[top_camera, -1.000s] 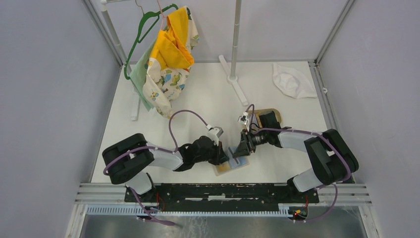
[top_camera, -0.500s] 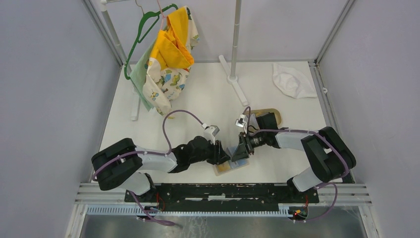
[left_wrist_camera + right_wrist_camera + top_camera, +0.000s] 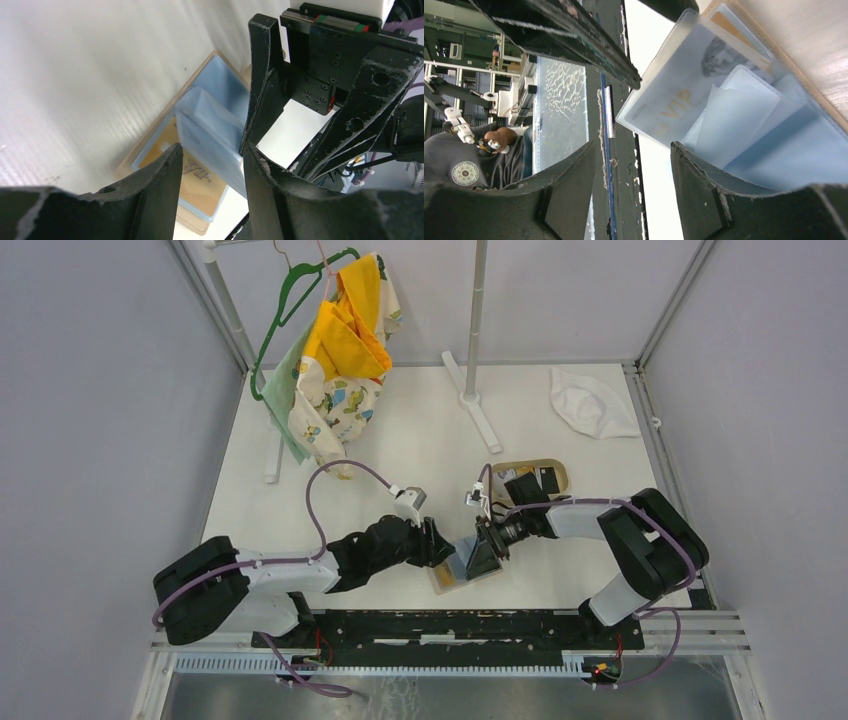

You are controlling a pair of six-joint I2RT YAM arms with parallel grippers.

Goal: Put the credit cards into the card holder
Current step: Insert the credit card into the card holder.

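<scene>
Left wrist view shows the left gripper [image 3: 211, 150] partly open with nothing between its jaws. The card holder [image 3: 215, 112] lies open on the table [image 3: 75, 75] just past the fingertips at 12 o'clock, its pale blue sleeves raised and a gold card [image 3: 197, 182] tucked in one. The right gripper [image 3: 633, 146] is also parted and empty, with the holder at its 1 o'clock. From above, the holder sits near the table's 6 o'clock edge, with the left gripper at its 10 o'clock and the right gripper over its 1 o'clock corner. A tan tray [image 3: 561, 473] with dark cards [image 3: 530, 484] lies apart at the holder's 1 o'clock.
</scene>
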